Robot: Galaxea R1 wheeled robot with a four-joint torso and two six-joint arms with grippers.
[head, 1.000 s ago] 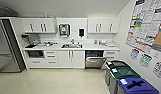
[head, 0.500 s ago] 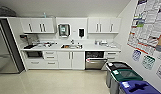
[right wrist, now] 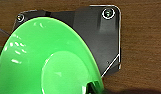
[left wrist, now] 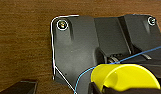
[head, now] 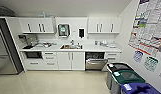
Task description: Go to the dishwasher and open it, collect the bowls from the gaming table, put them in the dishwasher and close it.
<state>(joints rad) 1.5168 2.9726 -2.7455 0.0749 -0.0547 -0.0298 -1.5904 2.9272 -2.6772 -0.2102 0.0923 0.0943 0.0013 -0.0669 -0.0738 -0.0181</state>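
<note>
Head view: the steel-fronted dishwasher (head: 95, 60) under the counter's right end is being faced, door ajar. A small yellow plastic bowl (left wrist: 123, 76) is being carried in the left gripper (left wrist: 106, 87), a wide lime-green one (right wrist: 46, 60) in the right gripper (right wrist: 93, 87). Either could be dropped if jolted.

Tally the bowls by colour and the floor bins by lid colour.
Yellow bowl: 1, in the left wrist view
Green bowl: 1, in the right wrist view
Black-lidded bin: 1
Green-lidded bin: 1
Blue-lidded bin: 1
Total: 5
</note>
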